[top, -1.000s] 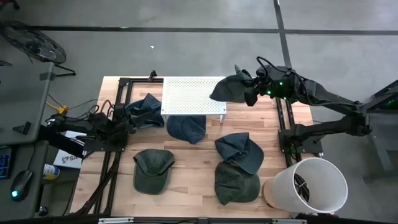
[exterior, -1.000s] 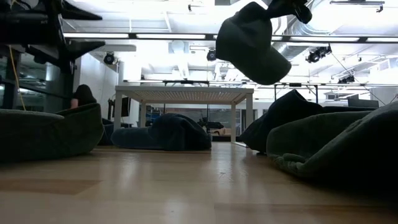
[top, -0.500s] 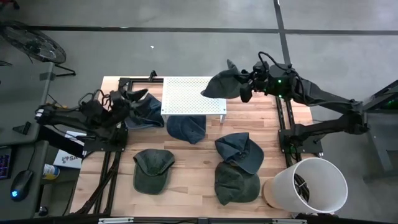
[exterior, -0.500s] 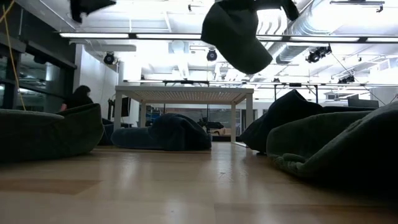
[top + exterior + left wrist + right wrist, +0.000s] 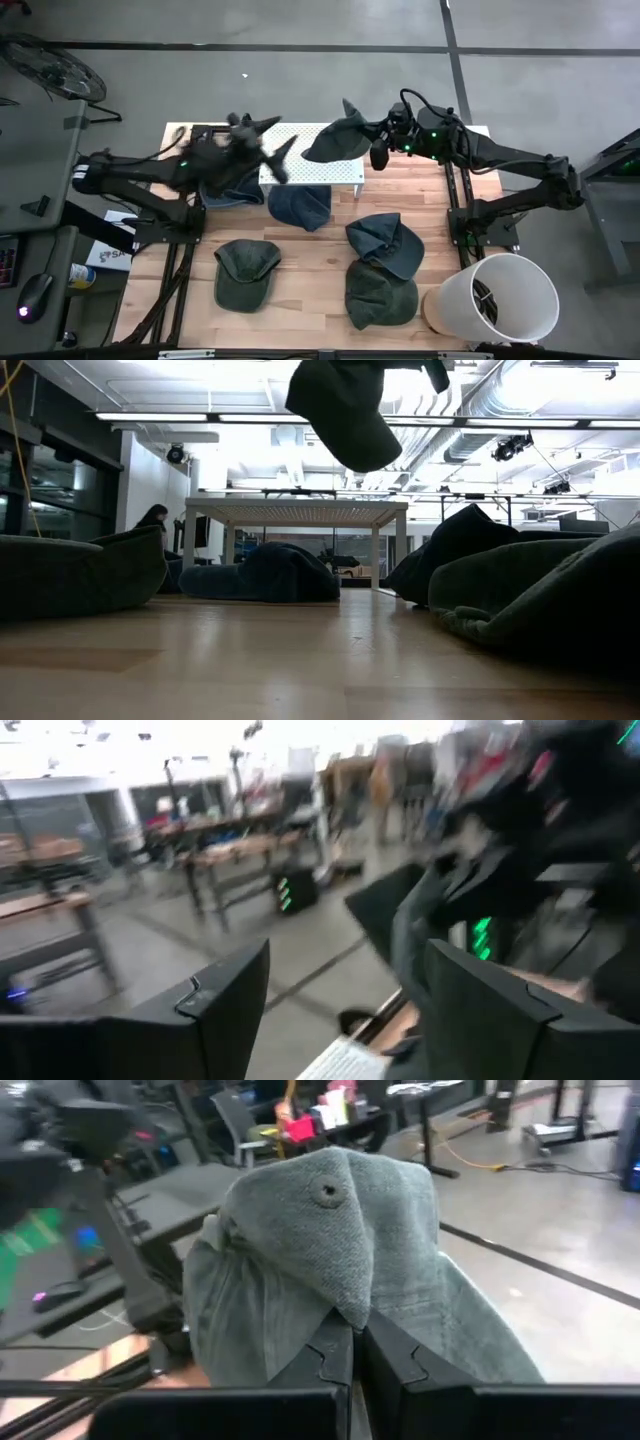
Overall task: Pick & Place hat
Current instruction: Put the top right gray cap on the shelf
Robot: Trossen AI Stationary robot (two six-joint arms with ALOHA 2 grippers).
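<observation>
You had the hat (image 5: 335, 143) hanging in the air over the far right corner of the white perforated stand (image 5: 310, 160), pinched in the closed right gripper (image 5: 378, 140). Your left gripper (image 5: 262, 143) hovered wide open, holding nothing, over the stand's left end.

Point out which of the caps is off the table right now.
The dark cap pinched in the shut right gripper, hanging in the air over the white perforated stand. All the other caps lie on the wooden table.
</observation>
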